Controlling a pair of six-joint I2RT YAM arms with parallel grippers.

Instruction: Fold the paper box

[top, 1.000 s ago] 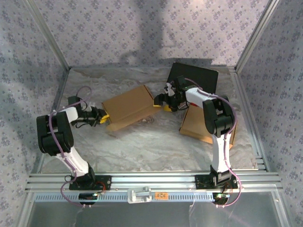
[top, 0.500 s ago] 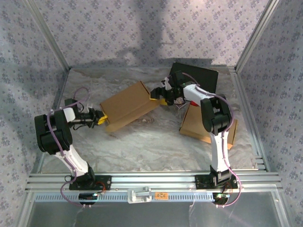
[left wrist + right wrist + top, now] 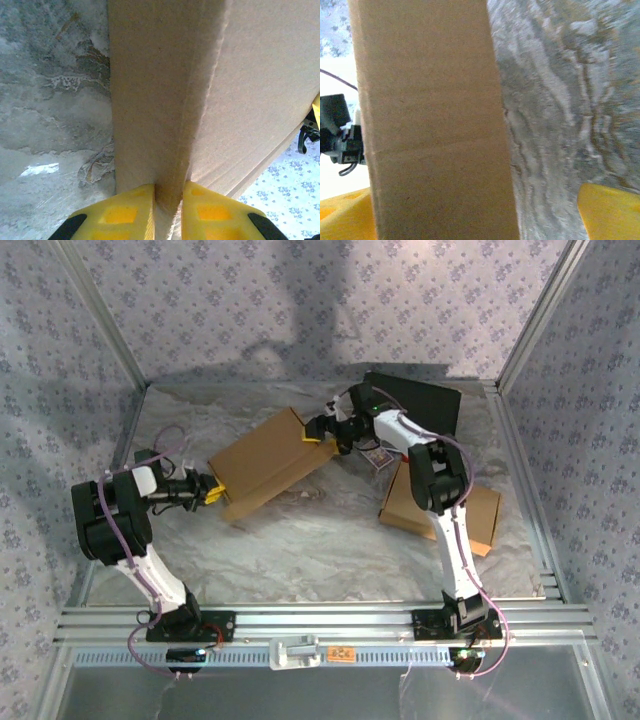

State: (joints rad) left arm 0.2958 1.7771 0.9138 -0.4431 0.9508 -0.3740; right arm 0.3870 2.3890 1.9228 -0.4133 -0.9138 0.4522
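Near table [image 3: 300, 540] centre, plain brown paper box [image 3: 268, 462]

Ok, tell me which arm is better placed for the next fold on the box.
Right, probably. The left gripper is shut on the box edge, anchoring it; the right gripper is open astride the far end, free to push a panel.

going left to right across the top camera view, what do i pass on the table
left claw → tan folded cardboard box → right claw → flat brown cardboard piece
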